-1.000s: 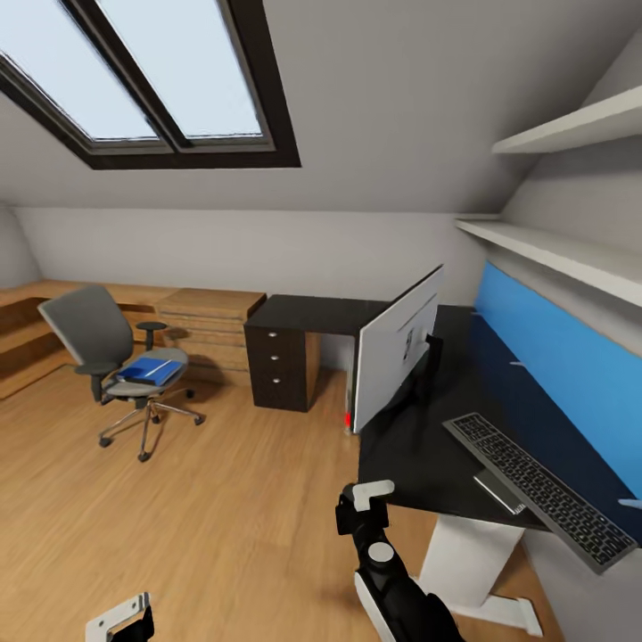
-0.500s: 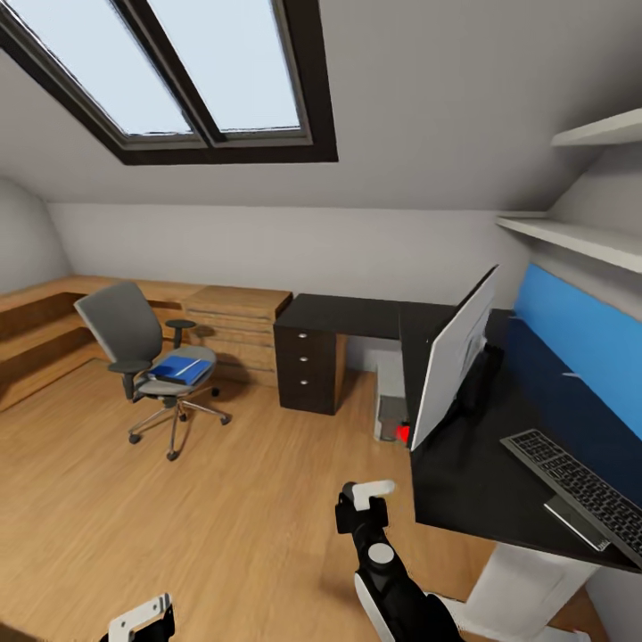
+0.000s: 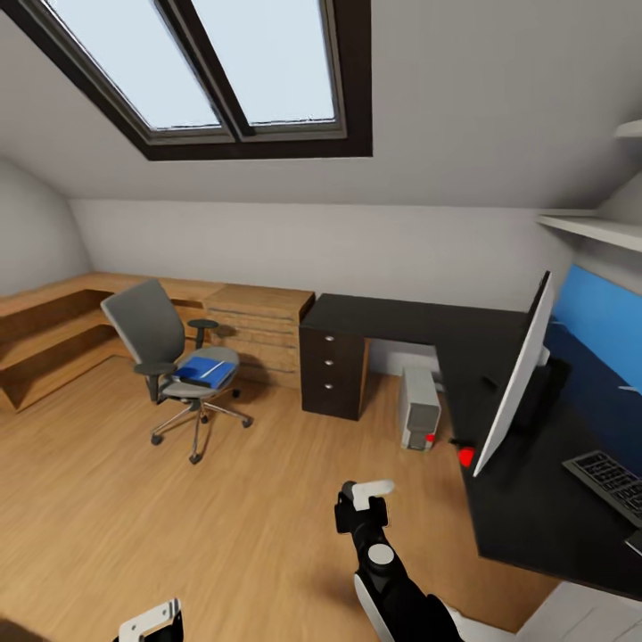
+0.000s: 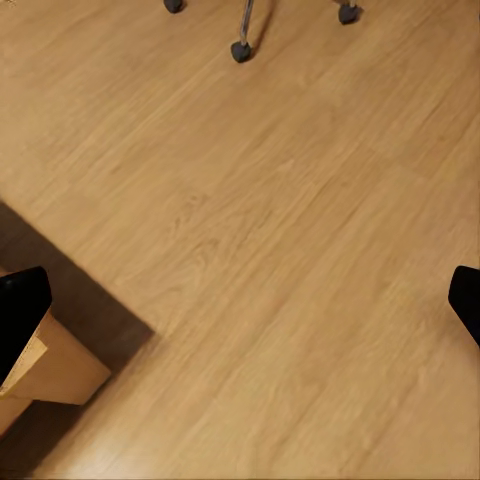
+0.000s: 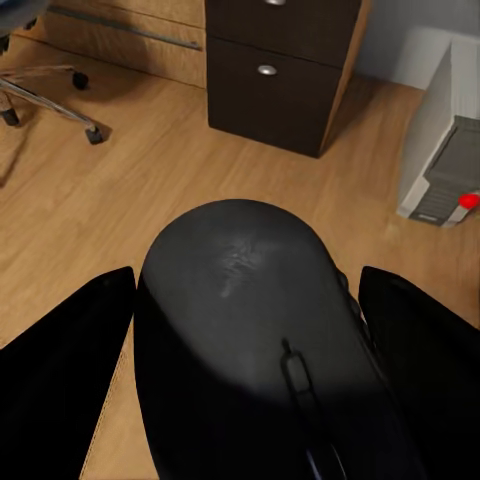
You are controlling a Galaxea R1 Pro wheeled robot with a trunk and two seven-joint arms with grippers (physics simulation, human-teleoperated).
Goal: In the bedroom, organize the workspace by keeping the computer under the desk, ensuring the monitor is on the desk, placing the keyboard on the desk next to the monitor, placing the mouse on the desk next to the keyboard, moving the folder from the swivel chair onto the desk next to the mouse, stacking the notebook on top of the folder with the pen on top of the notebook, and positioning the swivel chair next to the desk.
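right gripper [image 5: 245,400] clamps the mouse [image 5: 250,330]; folder [image 3: 201,368] on swivel chair [image 3: 169,357]

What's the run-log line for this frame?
right gripper: shut on mouse | left gripper: open, over floor | folder: on swivel chair | monitor, keyboard: on desk

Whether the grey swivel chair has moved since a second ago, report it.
No. The grey swivel chair keeps its place beside the wooden drawer unit; the whole view shifted, so the camera turned.
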